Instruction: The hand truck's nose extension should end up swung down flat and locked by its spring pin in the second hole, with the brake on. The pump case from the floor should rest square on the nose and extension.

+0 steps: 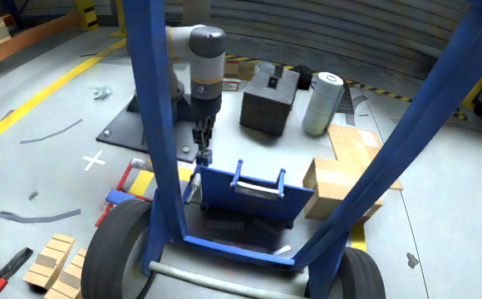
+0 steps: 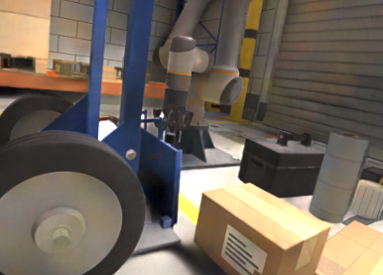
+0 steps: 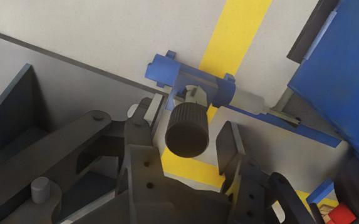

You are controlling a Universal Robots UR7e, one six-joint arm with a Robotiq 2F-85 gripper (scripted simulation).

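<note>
The blue nose extension (image 1: 251, 197) of the hand truck (image 1: 241, 232) stands upright at the front of the nose plate. Its spring pin has a black knurled knob (image 3: 186, 129) in a blue bracket at the extension's upper left corner. My gripper (image 3: 188, 137) hangs over that corner with its fingers open on either side of the knob, holding nothing. In the side camera the gripper (image 1: 203, 143) points straight down. The dark pump case (image 1: 270, 99) sits on the floor beyond the truck, beside a white drum (image 1: 323, 104).
The truck's blue frame rails (image 1: 153, 104) rise close to my arm on the left. A cardboard box (image 1: 340, 191) lies right of the extension. A red frame (image 1: 120, 191) and wooden blocks (image 1: 54, 265) lie by the left wheel.
</note>
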